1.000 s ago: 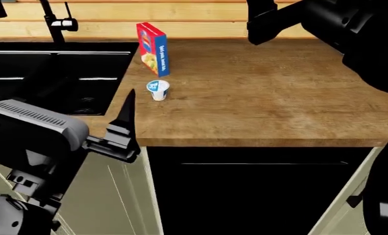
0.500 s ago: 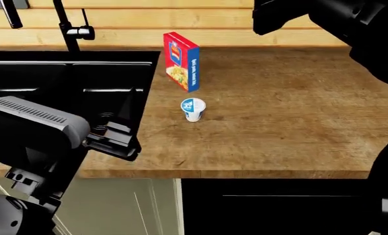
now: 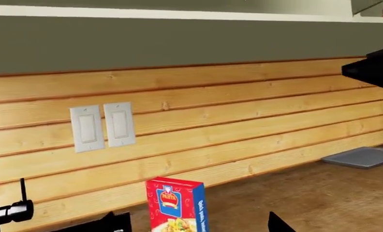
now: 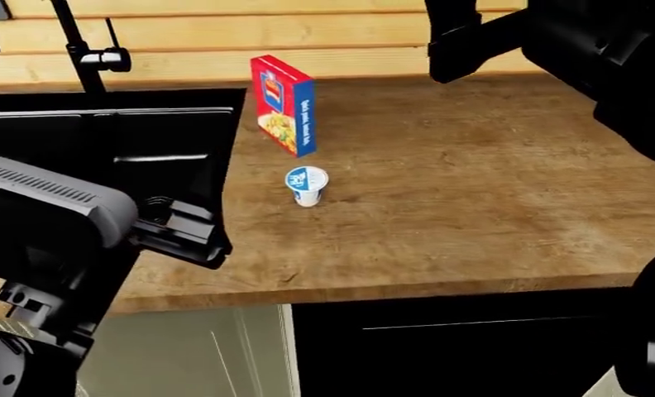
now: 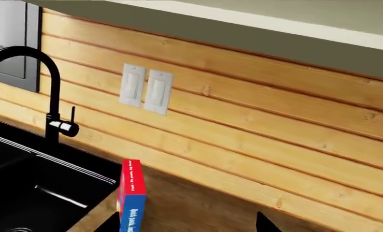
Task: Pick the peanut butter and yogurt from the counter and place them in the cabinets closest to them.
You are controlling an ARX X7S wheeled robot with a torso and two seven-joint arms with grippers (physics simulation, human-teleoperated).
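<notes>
- Brown wood-grain counter (image 4: 471,207) has slid sideways in the head view within a second; the base is probably repositioning.
- Yogurt (image 4: 305,184) stands near the counter's left edge, beside the sink (image 4: 118,157), just before the red and blue box (image 4: 284,103).
- Left gripper (image 4: 189,231) hangs by the front edge, seemingly empty; its opening is unclear. Right gripper (image 4: 460,41) is raised farther back, seemingly empty too.
- Peanut butter isn't visible.

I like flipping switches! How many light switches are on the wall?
2: the left switch and the right switch sit side by side on the wooden wall, above the pasta box. Others may be out of view.

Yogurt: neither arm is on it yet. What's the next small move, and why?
Probably bring the left gripper forward and right toward the yogurt. It stands upright and ungrasped on the counter, in front of the red and blue box, nearer the left arm; the right arm is raised farther back.
</notes>
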